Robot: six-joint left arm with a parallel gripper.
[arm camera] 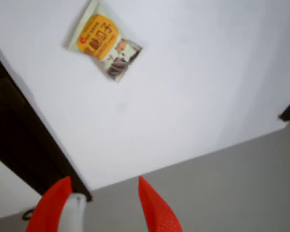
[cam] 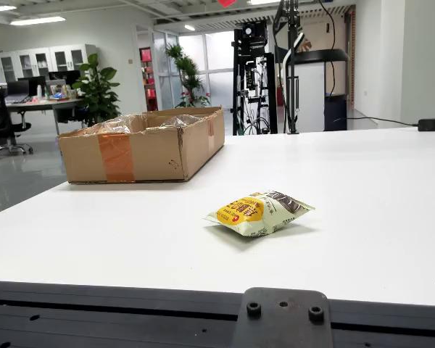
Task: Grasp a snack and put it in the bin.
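lying flat on the white table [cam: 391,217], label side up: the snack packet [cam: 259,213], yellow-and-pale wrapper, alone near the front edge in the fixed view. well apart from the cardboard box [cam: 141,148], off to the left and further back in that view. no contact with anything but the tabletop. probably set out in open space so as to be reachable from above with room on every side for the fingers.

seen from the camera riding on the gripper [arm camera: 108,205]: two red fingers [arm camera: 154,208] at the bottom of the picture, spread with a clear gap between them, nothing held. snack packet [arm camera: 104,41] high in that view, far from the fingertips, tilted diagonally. table edge and floor beyond also visible there, so apparently looking down from well above and off to one side, not yet lined up over the packet. only a small red sliver of the gripper visible in the fixed view, at the very top edge.

box serving as the bin, by the look of it: shallow, open-topped, orange tape down its front face, flaps folded. lined or filled with crumpled clear plastic [cam: 127,123] showing above the rim; impossible to tell whether any snacks lie under it. grasp not yet begun.
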